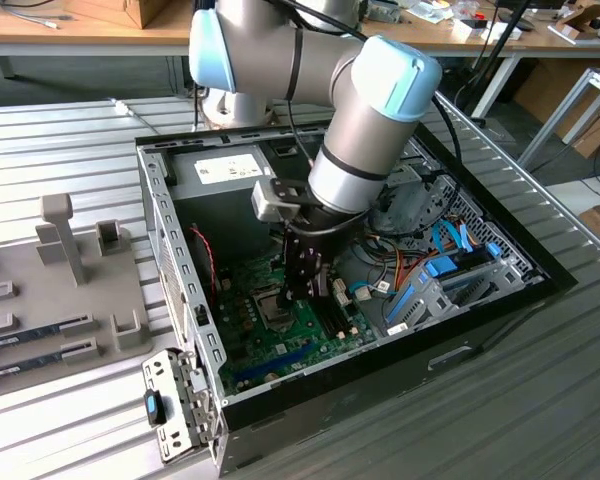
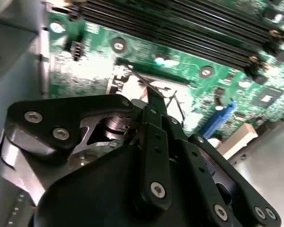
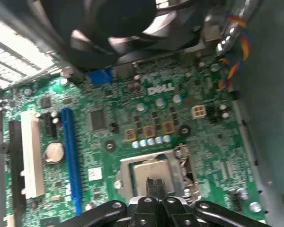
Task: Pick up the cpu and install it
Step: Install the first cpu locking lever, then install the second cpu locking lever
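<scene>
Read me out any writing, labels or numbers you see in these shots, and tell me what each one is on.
Motherboard, first wrist view: a white maker's logo above the socket; a brand mark, so not quoted.
Motherboard, fine white print beside the components: too small to read.
White label on the power supply, exterior view: dark print, too small to read.
Second wrist view: board markings are blurred and unreadable.
</scene>
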Robot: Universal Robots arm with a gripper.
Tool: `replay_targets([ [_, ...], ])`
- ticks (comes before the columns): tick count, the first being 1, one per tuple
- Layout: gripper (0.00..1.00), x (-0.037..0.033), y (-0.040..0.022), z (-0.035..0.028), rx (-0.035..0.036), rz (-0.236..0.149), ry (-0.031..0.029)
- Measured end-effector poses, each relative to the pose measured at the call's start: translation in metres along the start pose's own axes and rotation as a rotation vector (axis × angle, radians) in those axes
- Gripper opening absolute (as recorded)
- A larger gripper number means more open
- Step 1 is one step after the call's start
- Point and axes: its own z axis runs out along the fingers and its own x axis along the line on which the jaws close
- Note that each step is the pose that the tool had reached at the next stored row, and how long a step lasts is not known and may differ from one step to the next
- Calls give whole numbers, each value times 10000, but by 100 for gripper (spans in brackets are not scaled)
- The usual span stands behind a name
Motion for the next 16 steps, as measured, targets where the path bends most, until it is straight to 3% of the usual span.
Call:
replay_targets([
  [1, 11, -84, 22, -11, -3, -2, -14],
  [4, 11, -149, 76, -213, -4, -6, -17],
  [5, 11, -180, -21, -306, -18, -7, -23],
  [7, 11, -177, -4, -393, -21, -11, -35],
  [9, 11, -171, 3, -429, -27, -17, -64],
  [14, 11, -171, 4, -432, -28, -21, -76],
  [16, 11, -170, 4, -431, 202, 9, -123],
])
